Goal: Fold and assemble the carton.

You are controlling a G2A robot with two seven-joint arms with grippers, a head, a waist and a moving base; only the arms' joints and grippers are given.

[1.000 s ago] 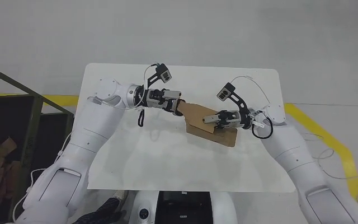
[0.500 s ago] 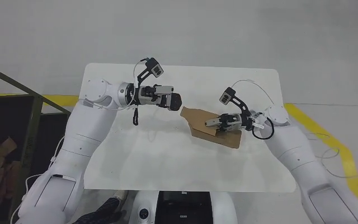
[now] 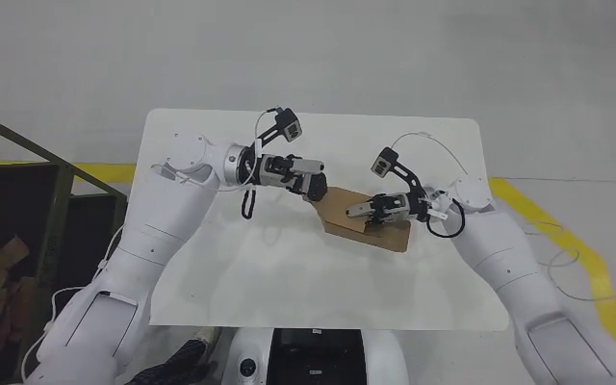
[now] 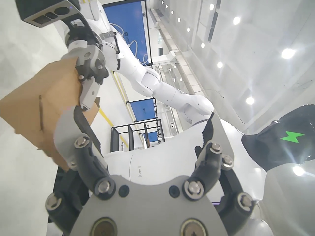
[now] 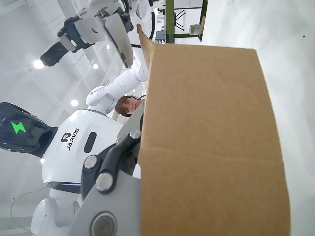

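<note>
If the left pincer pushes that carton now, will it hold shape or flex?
Probably flexes: the carton is thin creased cardboard, so panels should hinge at the folds. Likely light, as the right pincer holds it by one edge. A push from the open left pincer may swing it about that grip.

Your left arm comes in from the left side with the elbow bent, and its forearm points to the right. The left gripper [image 3: 314, 187] is held near the middle of the scene, and its fingers [image 4: 81, 124] are spread wide apart. Your right arm comes in from the right with the forearm pointing left. The right gripper [image 3: 364, 208] is clamped on the edge of the carton [image 3: 385, 235].
</note>
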